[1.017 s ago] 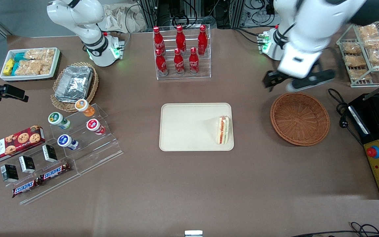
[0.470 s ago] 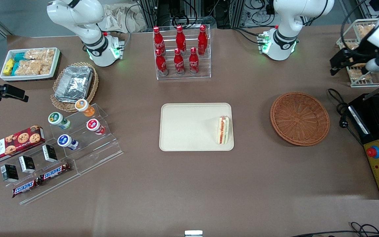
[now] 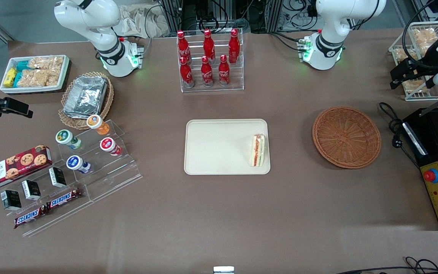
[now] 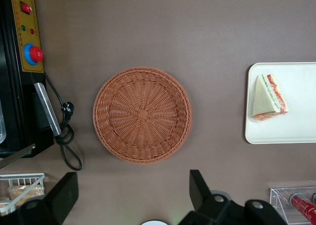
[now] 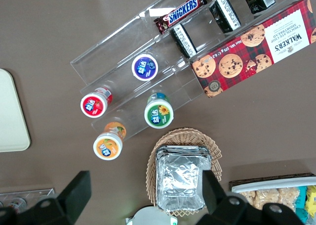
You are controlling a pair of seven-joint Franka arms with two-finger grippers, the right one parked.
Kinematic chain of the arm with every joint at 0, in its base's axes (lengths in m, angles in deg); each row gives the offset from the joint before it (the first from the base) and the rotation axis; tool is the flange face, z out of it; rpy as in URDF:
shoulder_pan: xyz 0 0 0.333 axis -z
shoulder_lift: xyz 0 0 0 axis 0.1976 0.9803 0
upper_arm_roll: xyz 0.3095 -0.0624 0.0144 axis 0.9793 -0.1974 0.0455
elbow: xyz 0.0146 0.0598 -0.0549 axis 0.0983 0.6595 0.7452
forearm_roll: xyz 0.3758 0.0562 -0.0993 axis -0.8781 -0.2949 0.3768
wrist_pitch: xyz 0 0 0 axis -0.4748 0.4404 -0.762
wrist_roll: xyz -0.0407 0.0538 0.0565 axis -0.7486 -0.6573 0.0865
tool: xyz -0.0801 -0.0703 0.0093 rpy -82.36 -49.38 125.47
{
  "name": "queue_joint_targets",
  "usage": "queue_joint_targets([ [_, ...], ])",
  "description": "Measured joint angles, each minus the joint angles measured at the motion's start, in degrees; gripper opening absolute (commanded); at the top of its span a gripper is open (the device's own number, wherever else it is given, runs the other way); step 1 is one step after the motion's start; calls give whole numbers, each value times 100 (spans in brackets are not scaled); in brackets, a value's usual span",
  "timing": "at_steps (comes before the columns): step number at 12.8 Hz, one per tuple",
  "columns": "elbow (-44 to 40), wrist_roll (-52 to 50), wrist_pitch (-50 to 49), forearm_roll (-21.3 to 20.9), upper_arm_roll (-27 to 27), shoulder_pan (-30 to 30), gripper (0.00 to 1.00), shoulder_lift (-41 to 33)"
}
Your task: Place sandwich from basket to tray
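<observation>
The sandwich (image 3: pixel 257 150) lies on the tray (image 3: pixel 215 148), at the edge nearest the wicker basket (image 3: pixel 346 137), which holds nothing. The hand (image 3: pixel 413 76) hangs wide open and empty, well apart from the tray, toward the working arm's end of the table (image 3: pixel 219 213). The task looks complete.

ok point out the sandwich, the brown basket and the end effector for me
sandwich (image 3: pixel 257 150), front view, on its layered filling edge
basket (image 3: pixel 346 137), front view, on the woven floor at its middle
end effector (image 4: pixel 129 198), left wrist view, midway between its open fingertips, above the table
</observation>
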Motion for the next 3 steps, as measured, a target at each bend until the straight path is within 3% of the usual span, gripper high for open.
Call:
queue_joint_targets([
  [3,-58,0,0,0,-56,-78,100,76],
])
